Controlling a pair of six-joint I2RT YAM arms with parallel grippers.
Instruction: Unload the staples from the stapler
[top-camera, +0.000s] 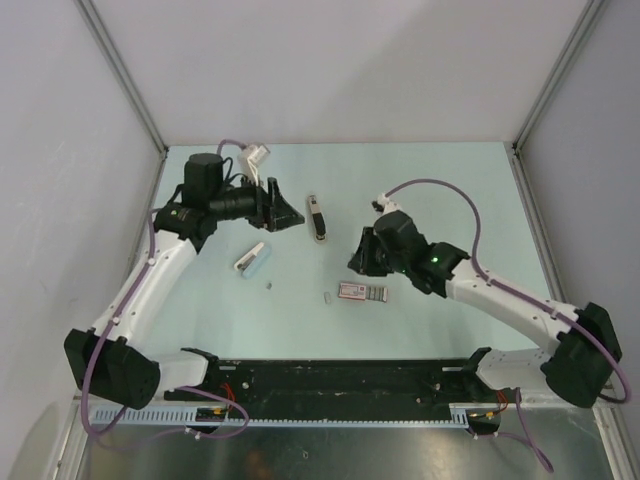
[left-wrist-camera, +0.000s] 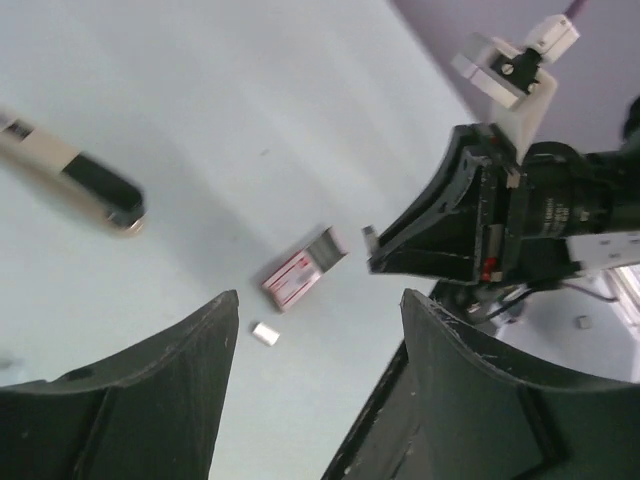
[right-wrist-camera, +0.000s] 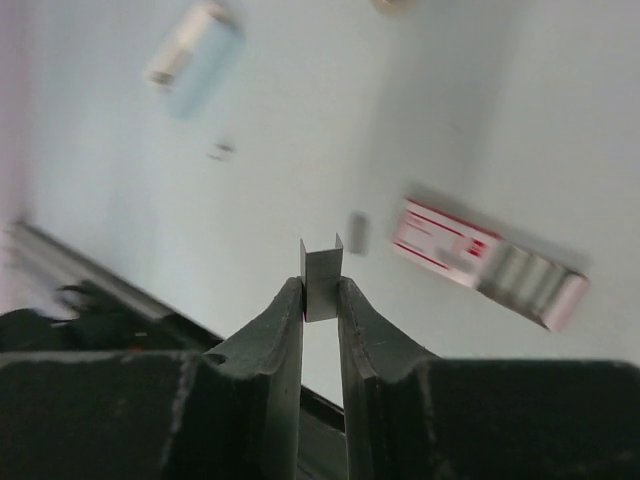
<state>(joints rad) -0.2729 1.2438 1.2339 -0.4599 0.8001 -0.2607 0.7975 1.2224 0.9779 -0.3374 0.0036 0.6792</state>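
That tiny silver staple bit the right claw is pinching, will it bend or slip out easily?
Probably slippery: the staples look like smooth bare metal, and the right claw pinches only their lower edge. They are likely very light, since they're much thinner than a claw finger. They might bend if squeezed hard, being such a thin folded strip.
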